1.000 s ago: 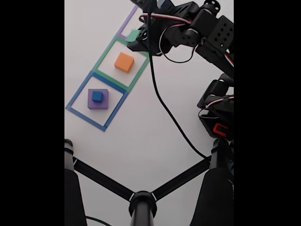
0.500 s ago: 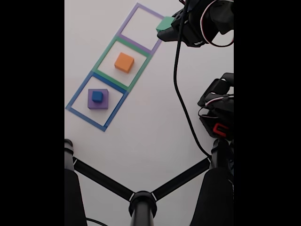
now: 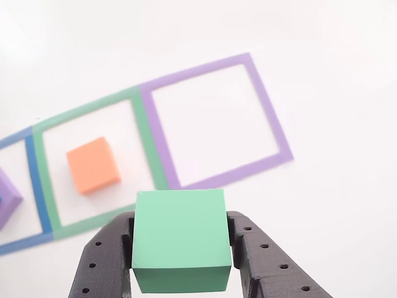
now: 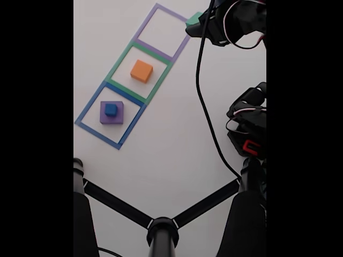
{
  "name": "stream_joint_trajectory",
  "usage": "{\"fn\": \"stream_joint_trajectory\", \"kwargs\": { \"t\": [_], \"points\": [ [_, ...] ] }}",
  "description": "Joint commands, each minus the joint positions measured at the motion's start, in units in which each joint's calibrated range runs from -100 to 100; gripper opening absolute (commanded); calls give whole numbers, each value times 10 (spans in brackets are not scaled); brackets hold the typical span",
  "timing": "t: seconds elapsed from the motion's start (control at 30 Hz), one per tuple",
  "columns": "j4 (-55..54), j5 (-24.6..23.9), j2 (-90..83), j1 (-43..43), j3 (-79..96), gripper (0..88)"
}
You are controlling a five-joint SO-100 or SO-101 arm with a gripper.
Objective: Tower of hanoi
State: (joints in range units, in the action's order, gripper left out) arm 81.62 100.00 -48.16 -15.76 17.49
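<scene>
Green block (image 3: pixel 180 239) (aloft) — in gripper (image 3: pixel 180 248)

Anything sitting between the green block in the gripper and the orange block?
No object. In the other view, only bare table and the shared green and purple tape line lie between the green block and the orange block.

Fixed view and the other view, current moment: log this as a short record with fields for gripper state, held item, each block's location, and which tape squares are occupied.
gripper: gripper shut on green block, fingers on its two sides
held item height: lifted, beside the purple tape square
orange block: orange block lies inside the green tape square
purple block: purple block lies inside the blue tape square
blue block: blue block sits on top of the purple block
purple tape square: nothing inside it
</scene>
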Motion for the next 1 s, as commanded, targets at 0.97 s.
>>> {"fn": "stream_joint_trajectory", "kwargs": {
  "t": [0.97],
  "points": [
    [-1201,0,406,-56,562,45]
  ]
}}
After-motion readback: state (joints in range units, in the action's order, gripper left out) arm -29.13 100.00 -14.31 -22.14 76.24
